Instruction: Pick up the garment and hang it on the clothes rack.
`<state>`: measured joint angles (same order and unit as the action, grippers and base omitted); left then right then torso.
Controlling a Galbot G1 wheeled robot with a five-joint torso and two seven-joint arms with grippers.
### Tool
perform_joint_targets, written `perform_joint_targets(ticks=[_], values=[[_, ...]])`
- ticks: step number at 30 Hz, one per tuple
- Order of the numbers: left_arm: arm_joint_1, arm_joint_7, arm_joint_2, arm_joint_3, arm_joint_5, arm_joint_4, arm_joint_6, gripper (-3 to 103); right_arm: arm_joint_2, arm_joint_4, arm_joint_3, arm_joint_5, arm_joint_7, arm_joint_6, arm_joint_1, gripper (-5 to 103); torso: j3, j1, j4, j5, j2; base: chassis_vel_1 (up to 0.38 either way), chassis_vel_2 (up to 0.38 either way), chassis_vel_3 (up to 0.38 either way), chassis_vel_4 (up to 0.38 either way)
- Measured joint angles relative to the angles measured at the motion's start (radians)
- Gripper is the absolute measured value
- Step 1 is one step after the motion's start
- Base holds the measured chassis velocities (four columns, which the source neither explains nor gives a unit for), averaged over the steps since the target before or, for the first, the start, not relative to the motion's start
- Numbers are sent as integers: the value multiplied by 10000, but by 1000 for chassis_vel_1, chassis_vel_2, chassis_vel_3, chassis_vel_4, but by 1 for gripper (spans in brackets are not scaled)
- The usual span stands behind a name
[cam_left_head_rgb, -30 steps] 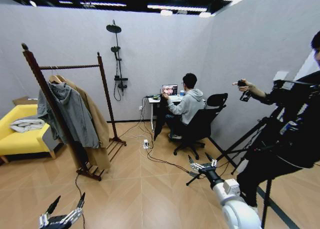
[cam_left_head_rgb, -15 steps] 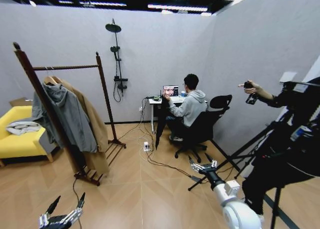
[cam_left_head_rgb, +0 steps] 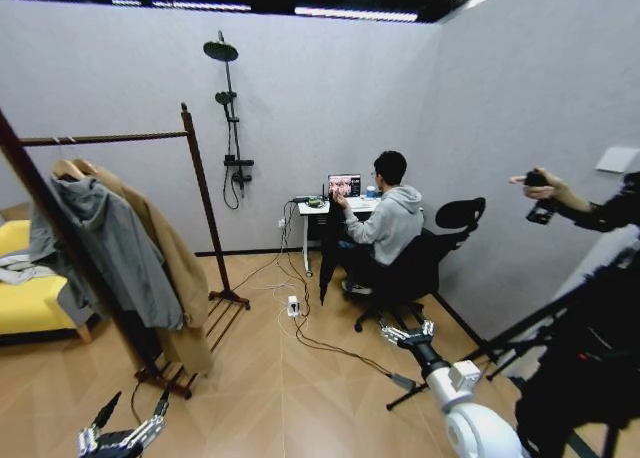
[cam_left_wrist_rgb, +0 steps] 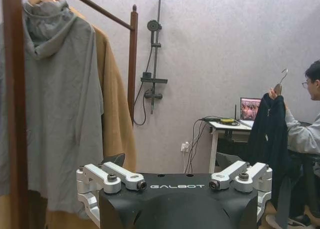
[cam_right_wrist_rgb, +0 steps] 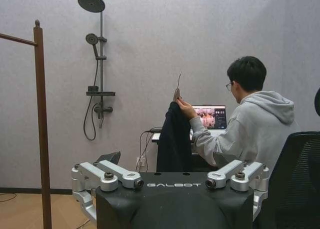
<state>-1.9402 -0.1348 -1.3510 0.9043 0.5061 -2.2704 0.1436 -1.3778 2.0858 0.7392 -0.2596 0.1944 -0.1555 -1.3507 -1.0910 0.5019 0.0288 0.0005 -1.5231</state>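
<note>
Right wrist view: the long black fabric garment (cam_right_wrist_rgb: 174, 139) hangs on a hanger well ahead of the open, empty right claw (cam_right_wrist_rgb: 170, 181); it should approach squarely.

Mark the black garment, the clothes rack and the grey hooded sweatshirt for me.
black garment (cam_right_wrist_rgb: 173, 139): right wrist view, middle of the dark fabric hanging from the hanger.
clothes rack (cam_left_head_rgb: 203, 200): head view, far upright post.
grey hooded sweatshirt (cam_left_wrist_rgb: 62, 109): left wrist view, centre of its back panel.
</note>
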Motion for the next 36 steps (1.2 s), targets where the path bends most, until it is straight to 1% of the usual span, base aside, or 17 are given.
perform_joint_targets(ticks=[5, 8, 10, 12, 13, 16, 17, 19, 20, 22, 23, 25, 27, 30, 31, 33, 36], values=[[0, 3, 1, 0, 0, 0, 0, 100, 200, 41, 20, -96, -36, -32, -7, 100, -2, 6, 2, -11, 3, -380, 364, 390, -369], [0, 0, 0, 0, 0, 0, 0, 100, 400, 70, 134, -282, -49, -84, -14, 100, -5, 8, -2, 7, 5, -362, 362, 345, -347], [0, 2, 1, 0, 1, 0, 0, 100, 444, 82, 205, -377, -100, -101, -23, 100, -1, 7, 3, -20, 3, -356, 357, 363, -351], [0, 1, 0, 0, 0, 0, 0, 100, 450, 94, 232, -433, -133, -103, -47, 100, 0, 2, 1, -11, 2, -348, 368, 381, -366], [0, 0, 0, 1, 0, -1, 0, 100, 446, 107, 254, -473, -152, -104, -77, 100, -3, 6, -2, 11, 4, -348, 358, 320, -358], [0, 1, 1, 0, 0, 0, 1, 100, 424, 154, 277, -482, -163, -104, -152, 100, 1, 3, 3, -20, 1, -349, 352, 332, -354], [0, -2, 0, 1, 0, -1, 0, 100, 416, 173, 274, -473, -174, -112, -177, 100, -1, 1, -2, 8, 1, -305, 372, 329, -364], [0, 0, 1, 0, 0, 0, 0, 100, 419, 204, 244, -464, -206, -146, -184, 100, -3, 5, -1, 3, 4, -330, 355, 327, -364], [0, 1, 1, 0, 0, 0, 1, 100, 427, 246, 235, -463, -212, -168, -180, 100, -1, 4, 0, -18, 3, -356, 338, 376, -345], [0, 1, 1, 0, 0, 0, 0, 100, 436, 260, 232, -462, -217, -191, -167, 100, 1, 0, 2, -16, 0, -361, 346, 376, -357], [0, 0, 0, 0, 0, -1, 0, 100, 440, 262, 223, -457, -228, -224, -128, 100, -2, 3, -2, 10, 2, -326, 359, 328, -370], [0, 0, 0, 0, 0, 0, 1, 100, 441, 269, 219, -451, -251, -255, -105, 100, -4, 7, -2, 0, 5, -326, 342, 335, -341], [0, 0, 1, 0, 0, 0, 0, 100, 459, 329, 196, -451, -363, -318, -71, 100, -1, 6, 3, -16, 3, -345, 342, 345, -359], [0, -2, 0, 0, 0, -1, 0, 100, 545, 388, 170, -451, -631, -461, 13, 100, -5, 11, -3, 7, 6, -296, 302, 299, -298], [1, -2, 1, 0, 0, -1, 1, 100, 604, 399, 169, -463, -863, -582, 138, 100, -6, 19, 0, -10, 8, -247, 229, 180, -225], [1, 0, 1, 0, 0, 0, 0, 100, 638, 400, 170, -485, -1013, -656, 235, 100, -5, 17, 5, -13, 7, -239, 229, 180, -225], [1, -2, 1, 0, 0, 0, 0, 100, 934, 9, 185, -607, -1708, -1038, 1421, 100, -6, 16, -2, -4, 8, -69, 85, 35, -42]])
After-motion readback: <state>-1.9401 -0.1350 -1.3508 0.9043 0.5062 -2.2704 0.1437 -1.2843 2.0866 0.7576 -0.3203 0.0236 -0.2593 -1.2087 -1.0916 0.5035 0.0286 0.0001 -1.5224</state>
